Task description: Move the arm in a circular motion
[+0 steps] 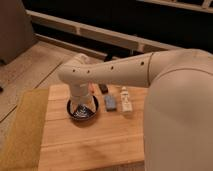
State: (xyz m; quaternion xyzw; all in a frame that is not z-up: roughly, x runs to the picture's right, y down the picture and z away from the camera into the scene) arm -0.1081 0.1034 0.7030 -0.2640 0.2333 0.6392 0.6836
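The cream-white arm [125,74] reaches from the right across the wooden table [95,142]. Its thick rounded segment carries a row of small dark holes and ends in a bulbous joint [75,75] at the left. From that joint it drops straight down to the gripper [81,106], which hangs over a dark round bowl [85,111] on the table. The arm's huge shoulder [180,115] fills the right side of the view and hides the table's right part.
Next to the bowl lie a small blue-grey block [110,102], a dark object [103,88] and a white bottle-like object [125,101]. A yellow-green mat [22,130] borders the table's left edge. Speckled floor and pale railings lie behind.
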